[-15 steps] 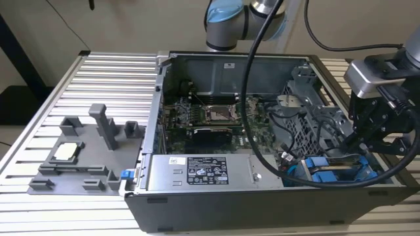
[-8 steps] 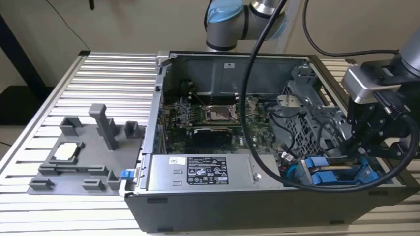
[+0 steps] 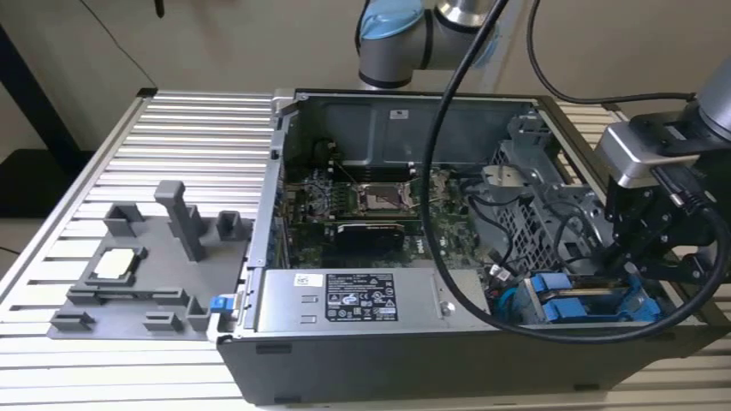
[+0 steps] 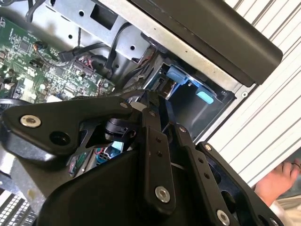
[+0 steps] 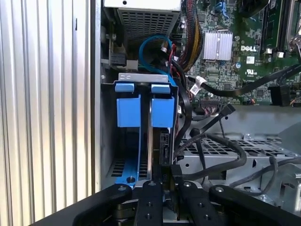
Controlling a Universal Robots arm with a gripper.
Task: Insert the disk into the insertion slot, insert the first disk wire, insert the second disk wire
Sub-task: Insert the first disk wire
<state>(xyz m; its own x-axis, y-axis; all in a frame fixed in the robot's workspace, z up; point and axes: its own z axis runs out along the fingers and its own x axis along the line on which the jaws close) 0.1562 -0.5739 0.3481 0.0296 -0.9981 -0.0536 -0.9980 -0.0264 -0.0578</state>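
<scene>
Exterior view, setting: an open computer case (image 3: 342,342) lies on a slatted table (image 3: 171,120).
Exterior view, gripper: the gripper (image 3: 635,267) hangs over the case's corner at the exterior view's right, just above the disk (image 3: 580,306).
Second wrist view, bay: blue tabs sit inside the insertion slot (image 4: 221,104). A person's hand (image 4: 281,181) is at the table's edge.
First wrist view, disk: it stands between the slot's thin walls and seems seated.
First wrist view, fingers: they are narrow and drawn close beside the blue frame. Whether they pinch anything is unclear.
</scene>
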